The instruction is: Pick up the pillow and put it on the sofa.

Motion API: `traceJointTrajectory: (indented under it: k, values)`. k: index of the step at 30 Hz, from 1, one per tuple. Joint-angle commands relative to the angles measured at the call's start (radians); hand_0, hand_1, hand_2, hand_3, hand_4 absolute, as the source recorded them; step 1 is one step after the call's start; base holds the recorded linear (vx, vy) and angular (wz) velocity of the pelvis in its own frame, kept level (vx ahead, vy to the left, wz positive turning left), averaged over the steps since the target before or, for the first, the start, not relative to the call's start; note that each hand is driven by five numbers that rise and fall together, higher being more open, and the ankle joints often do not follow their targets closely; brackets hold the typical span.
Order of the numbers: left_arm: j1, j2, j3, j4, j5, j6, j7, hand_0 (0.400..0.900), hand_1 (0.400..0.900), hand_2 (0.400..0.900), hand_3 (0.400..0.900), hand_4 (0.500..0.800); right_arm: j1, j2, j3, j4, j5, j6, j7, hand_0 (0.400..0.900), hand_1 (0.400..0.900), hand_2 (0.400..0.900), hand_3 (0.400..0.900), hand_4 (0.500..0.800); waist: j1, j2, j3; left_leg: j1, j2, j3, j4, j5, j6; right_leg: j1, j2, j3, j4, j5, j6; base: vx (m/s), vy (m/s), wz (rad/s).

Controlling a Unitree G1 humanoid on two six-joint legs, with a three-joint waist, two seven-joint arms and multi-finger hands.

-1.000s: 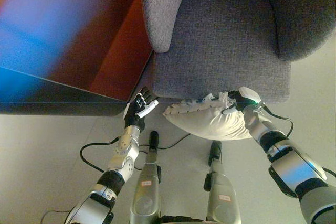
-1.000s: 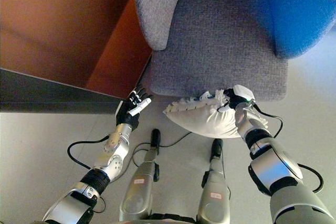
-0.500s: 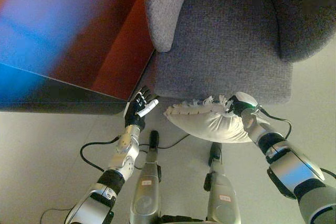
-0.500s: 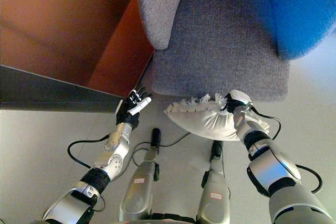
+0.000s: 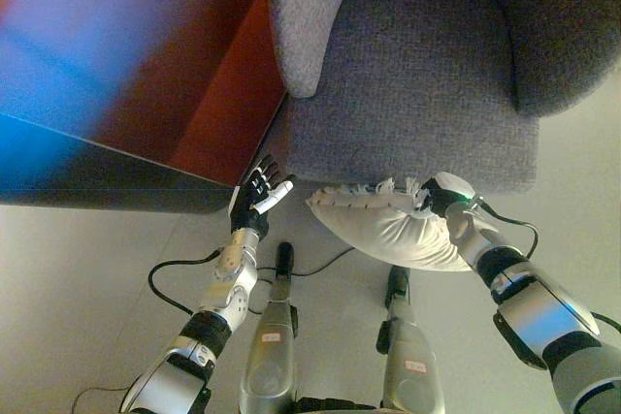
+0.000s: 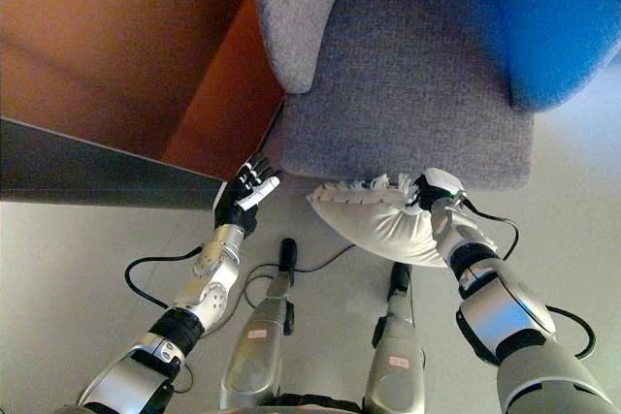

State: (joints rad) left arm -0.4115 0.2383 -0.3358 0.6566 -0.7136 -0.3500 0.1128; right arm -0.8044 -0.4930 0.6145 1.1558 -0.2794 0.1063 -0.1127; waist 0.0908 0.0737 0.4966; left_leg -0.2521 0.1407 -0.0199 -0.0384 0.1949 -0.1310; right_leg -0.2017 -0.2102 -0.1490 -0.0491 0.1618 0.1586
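A pale grey floor [image 5: 87,269] fills the near part of the scene, with a reddish-brown wall [image 5: 194,75] and a dark baseboard strip [image 5: 107,191] on the left. A grey fabric sofa [image 5: 417,65] with a rounded backrest and a flat seat cushion stands at the far centre and right. A white pillow [image 5: 383,225] with a frilled edge is held off the floor just in front of the seat's near edge, its frilled edge at about seat level. Its long axis lies left to right, with its pointed end to the left and its frilled edge turned toward the sofa. The right hand [image 5: 441,196] is clamped on the pillow's right end, fingers curled into the cloth. The left hand [image 5: 257,199] is raised well to the left of the pillow, fingers spread apart and straight, touching nothing.
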Motion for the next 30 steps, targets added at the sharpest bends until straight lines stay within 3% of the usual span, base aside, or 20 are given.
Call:
traceJointTrajectory:
  k: [1,15,24,30]
  values:
    - [-0.064,0.037,0.012,-0.042,0.002,-0.069,-0.002,0.900,0.900,0.900,0.900,0.800,-0.062,-0.067,0.001,-0.074,0.003,-0.018,-0.012,0.400,0.400,0.400,0.400,0.500,0.020,-0.069,0.010,0.039,-0.019,-0.017,0.045,-0.121,0.029,-0.048,-0.077,0.041,0.068,0.014,0.044,0.06,-0.035,-0.01]
    - [0.081,0.041,0.091,0.009,0.049,0.001,-0.014,0.900,0.900,0.900,0.900,0.800,0.185,-0.104,-0.078,-0.331,-0.020,0.032,0.006,0.400,0.400,0.400,0.400,0.500,0.011,-0.117,-0.163,0.205,0.006,-0.007,0.012,-0.140,0.020,0.134,-0.075,0.032,0.039,-0.022,0.050,0.13,-0.027,0.01]
    - [0.255,0.051,0.155,-0.022,0.096,0.080,-0.070,0.900,0.900,0.900,0.900,0.800,0.379,-0.160,-0.178,-0.526,-0.100,0.056,0.091,0.400,0.400,0.400,0.400,0.500,0.016,-0.130,-0.302,0.324,0.024,0.009,-0.029,-0.143,0.014,0.261,-0.075,0.001,0.002,-0.032,0.054,0.20,-0.004,0.03]
    - [0.300,0.057,0.181,-0.024,0.103,0.101,-0.094,0.900,0.900,0.900,0.900,0.800,0.398,-0.189,-0.213,-0.600,-0.129,0.073,0.151,0.400,0.400,0.400,0.400,0.500,0.017,-0.138,-0.350,0.356,0.027,0.017,-0.027,-0.150,0.014,0.294,-0.077,-0.006,-0.002,-0.034,0.055,0.12,0.012,-0.01]
